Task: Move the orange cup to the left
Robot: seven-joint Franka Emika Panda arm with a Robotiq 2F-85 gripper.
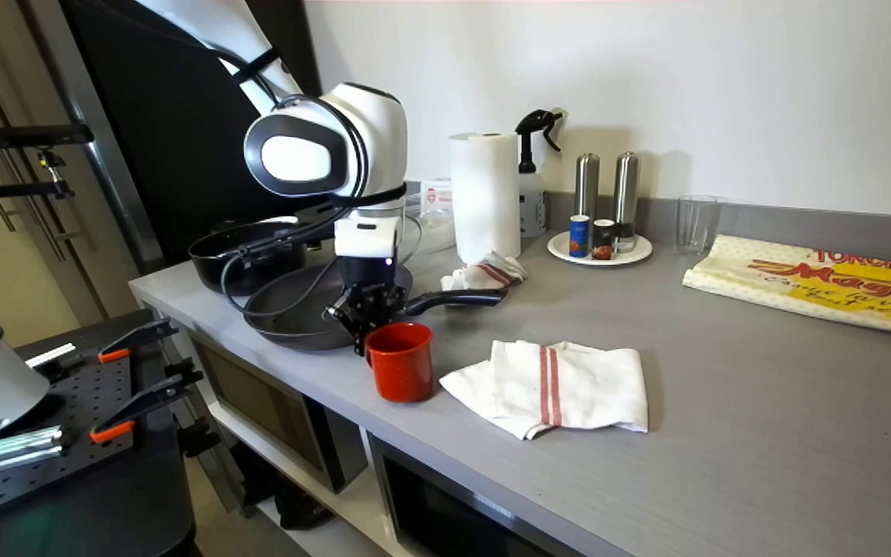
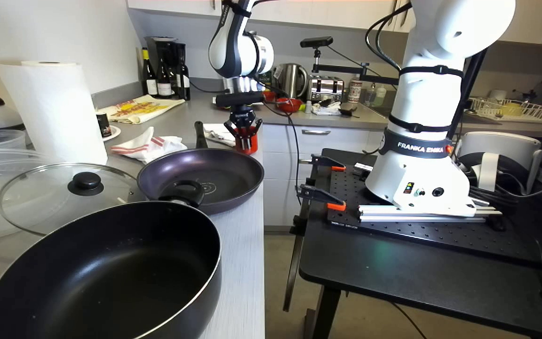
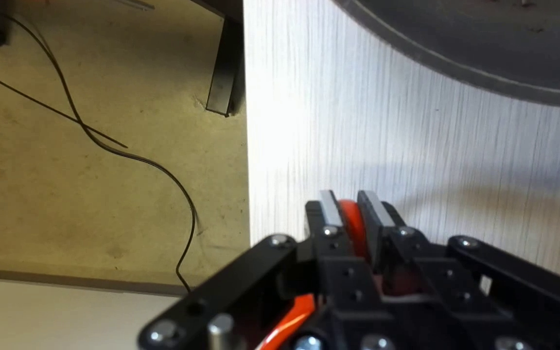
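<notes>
Orange cup [image 1: 403,367] is held upright by its handle [image 3: 355,228], pinched in the gripper [image 3: 347,201], presumably chosen as the slimmest part, near the counter [image 1: 724,433] edge, frying pan [image 1: 302,326] at 10 o'clock, towel [image 1: 592,379] at 3 in an exterior view

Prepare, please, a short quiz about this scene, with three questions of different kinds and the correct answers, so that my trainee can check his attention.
1. In both exterior views, which is nearer to the cup: the pan or the paper roll?
2. True or false: the cup is lying on its side.
3. In the wrist view, what shows between the fingers of the end effector?
A) a towel
B) part of the cup
C) a lid

Key:
1. The pan
2. False; it is upright
3. B
</notes>
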